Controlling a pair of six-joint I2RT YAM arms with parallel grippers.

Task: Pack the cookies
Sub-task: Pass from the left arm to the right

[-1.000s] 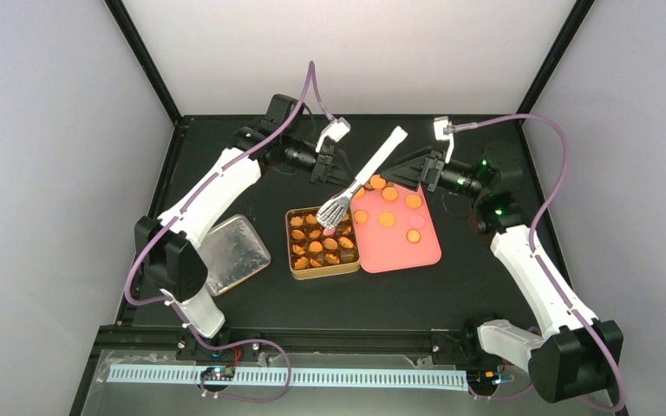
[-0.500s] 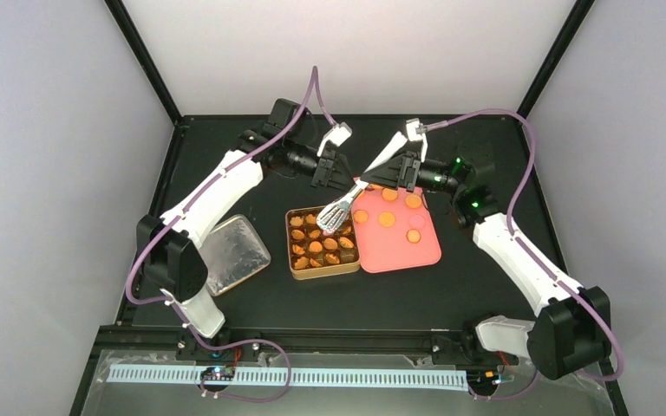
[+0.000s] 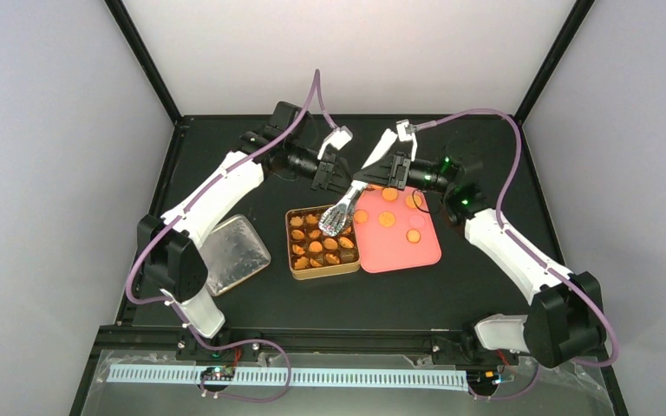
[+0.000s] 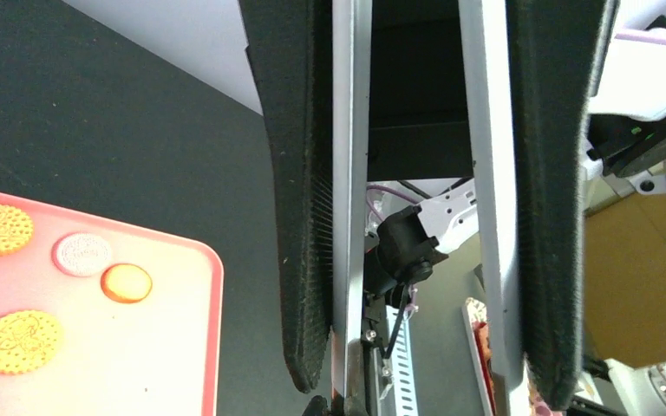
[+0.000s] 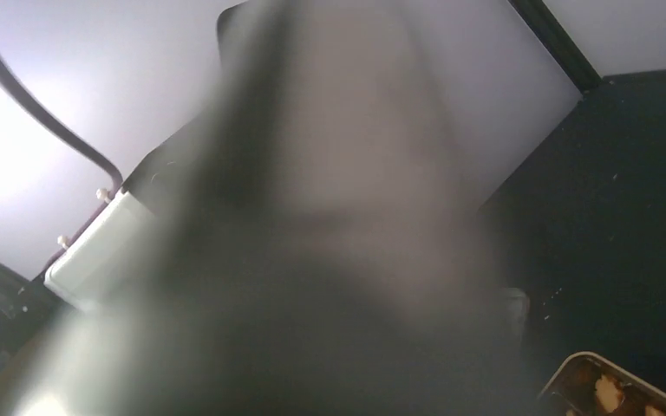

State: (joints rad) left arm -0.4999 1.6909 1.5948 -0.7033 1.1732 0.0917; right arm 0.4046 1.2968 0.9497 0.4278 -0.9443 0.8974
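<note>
Metal tongs (image 3: 336,218) slant from the back of the table down to the brown tin (image 3: 297,270), their claw head over its far right corner. My left gripper (image 3: 344,180) is shut on the tongs; in the left wrist view both tong arms (image 4: 351,173) lie between its pads (image 4: 303,260). My right gripper (image 3: 373,176) is at the tongs' handle from the right; its wrist view is blurred, so its jaws do not show. Orange cookies (image 3: 385,218) lie on the pink tray (image 3: 399,253), with more cookies (image 3: 316,246) in the tin. A pale pink cookie (image 4: 82,253) lies among them.
The silver tin lid (image 3: 234,251) lies to the left of the tin, beside the left arm. Black frame posts stand at the table's back corners. The pink tray touches the tin's right side.
The right arm swung left, bringing its gripper from the tray's far edge up to the tongs' handle. The tongs' head lifted slightly toward the tin's far right corner. The left gripper kept its hold.
</note>
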